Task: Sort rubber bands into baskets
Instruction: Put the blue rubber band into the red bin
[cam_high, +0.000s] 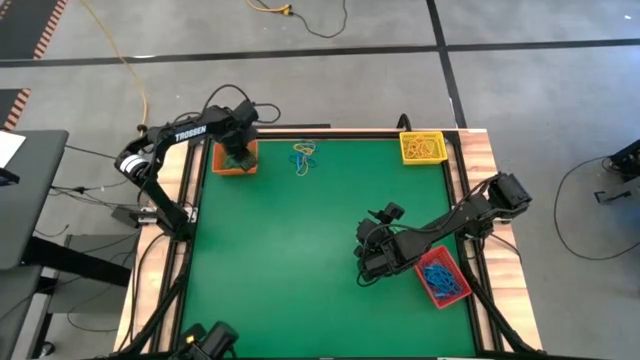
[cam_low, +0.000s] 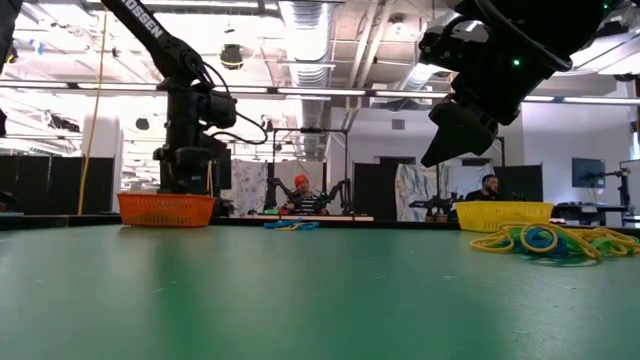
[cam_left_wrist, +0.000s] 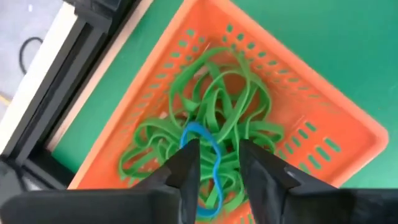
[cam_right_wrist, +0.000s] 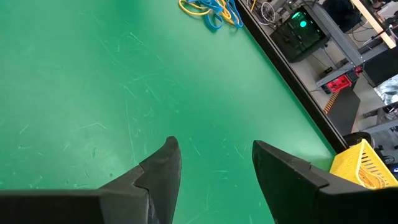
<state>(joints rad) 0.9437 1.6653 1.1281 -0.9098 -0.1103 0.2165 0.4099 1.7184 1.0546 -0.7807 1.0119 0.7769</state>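
1. Your left gripper (cam_left_wrist: 217, 163) hangs directly over the shallow orange plastic basket (cam_high: 236, 160), its fingers a narrow gap apart. A blue rubber band (cam_left_wrist: 208, 163) lies between and just under the tips, on a tangle of green rubber bands (cam_left_wrist: 219, 118); whether it is pinched or already loose cannot be told.
2. That blue loop looks misplaced among green. If you mean to drop it, let the tips clear it before lifting, lest it snag.
3. Ahead of that hand, well apart on the green table (cam_high: 300, 260), waits the unsorted pile of yellow, blue and green bands (cam_high: 303, 156).
4. Your right gripper (cam_right_wrist: 214, 163) hovers partly open and empty over bare table, the red basket (cam_high: 443, 278) of blue bands just beside it, the yellow basket (cam_high: 422, 147) far beyond.
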